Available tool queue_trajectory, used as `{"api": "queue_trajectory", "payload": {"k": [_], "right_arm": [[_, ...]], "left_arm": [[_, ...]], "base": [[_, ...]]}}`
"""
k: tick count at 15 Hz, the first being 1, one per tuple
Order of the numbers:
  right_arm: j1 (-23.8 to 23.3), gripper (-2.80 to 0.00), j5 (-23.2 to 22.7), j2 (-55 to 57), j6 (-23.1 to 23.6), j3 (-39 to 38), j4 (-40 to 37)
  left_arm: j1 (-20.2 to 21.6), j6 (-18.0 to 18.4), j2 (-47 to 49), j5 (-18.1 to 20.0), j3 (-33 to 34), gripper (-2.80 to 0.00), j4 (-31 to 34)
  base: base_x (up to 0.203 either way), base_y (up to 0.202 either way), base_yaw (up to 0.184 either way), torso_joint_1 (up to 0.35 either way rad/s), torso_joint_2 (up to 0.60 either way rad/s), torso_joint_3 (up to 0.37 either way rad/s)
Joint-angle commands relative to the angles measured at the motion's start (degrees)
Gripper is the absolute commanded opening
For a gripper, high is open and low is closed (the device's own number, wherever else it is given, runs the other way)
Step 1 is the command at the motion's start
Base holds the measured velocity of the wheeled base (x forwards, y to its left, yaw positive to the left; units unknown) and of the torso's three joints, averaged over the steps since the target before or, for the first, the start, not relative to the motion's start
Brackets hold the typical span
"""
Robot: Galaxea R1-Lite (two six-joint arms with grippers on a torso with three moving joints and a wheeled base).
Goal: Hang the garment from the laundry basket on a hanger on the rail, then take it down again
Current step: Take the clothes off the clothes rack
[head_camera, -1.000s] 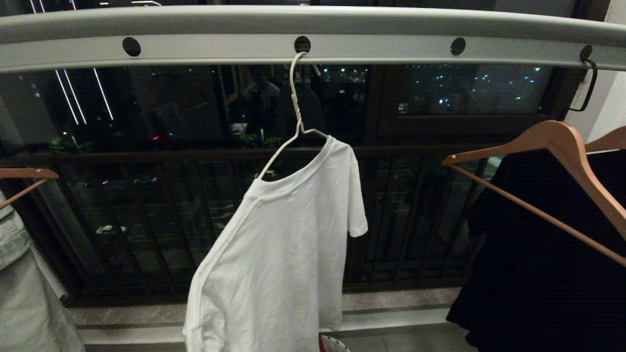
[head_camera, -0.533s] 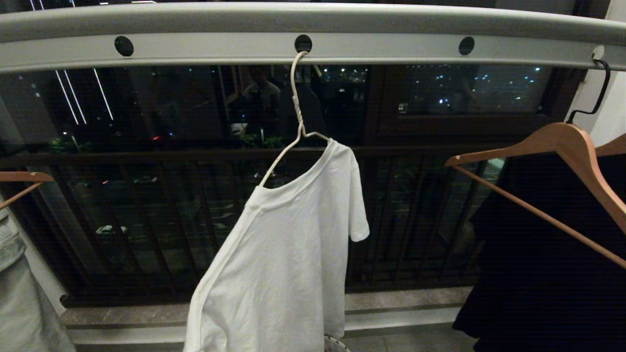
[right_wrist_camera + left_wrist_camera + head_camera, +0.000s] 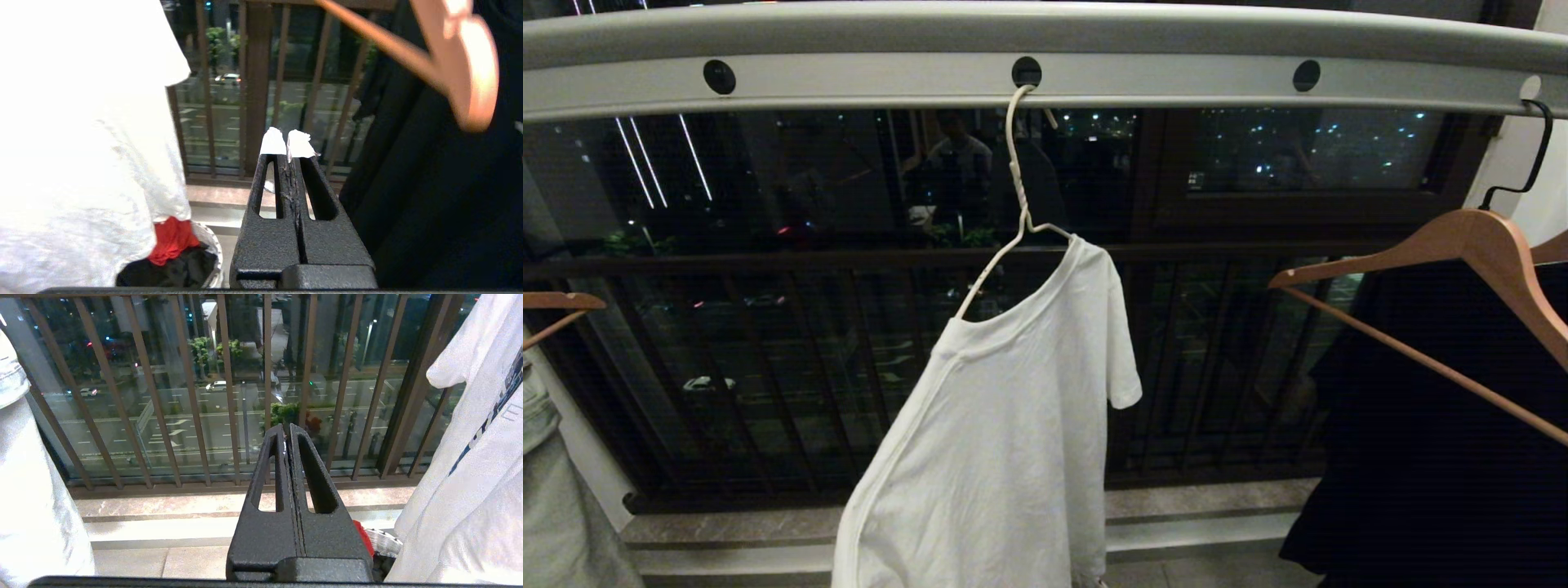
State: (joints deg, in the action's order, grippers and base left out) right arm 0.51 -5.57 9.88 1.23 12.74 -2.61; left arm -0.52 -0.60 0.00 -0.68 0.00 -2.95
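one white t-shirt (image 3: pixel 1005 425) hung askew on the wire hanger (image 3: pixel 1018 204), hooked into a hole of the rail (image 3: pixel 1176 77). left gripper (image 3: pixel 287 430) and right gripper (image 3: pixel 288 141) pointed at the balcony bars (image 3: pixel 229 388), jaws pressed together, empty; laundry basket (image 3: pixel 210 249) below the shirt.

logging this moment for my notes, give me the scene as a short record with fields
garment: white T-shirt hanging crooked on the hanger, one shoulder high, the other side slipped low
hanger: cream wire hanger, hook in a hole of the rail
rail: light-grey bar across the top of the head view
laundry basket: on the floor below the T-shirt, red and dark cloth inside
left gripper: shut, empty, facing the balcony bars
right gripper: shut, empty, between T-shirt and black garment
wooden hanger: bare, in front of the black garment
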Motion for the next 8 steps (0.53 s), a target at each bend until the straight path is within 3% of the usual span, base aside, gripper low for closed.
{"api": "queue_trajectory", "payload": {"k": [1,8], "right_arm": [[0.0,-2.80,-0.8,5.9,-0.1,3.4,0.1],[0.0,-2.80,-6.5,17.8,-0.3,12.8,0.1]], "left_arm": [[0.0,0.0,0.1,0.0,0.9,-2.80,0.0],[0.0,0.0,0.1,0.0,0.9,-2.80,0.0]], "base": [[0.000,0.000,0.000,0.000,0.00,0.000],[0.000,0.000,0.000,0.000,0.00,0.000]]}}
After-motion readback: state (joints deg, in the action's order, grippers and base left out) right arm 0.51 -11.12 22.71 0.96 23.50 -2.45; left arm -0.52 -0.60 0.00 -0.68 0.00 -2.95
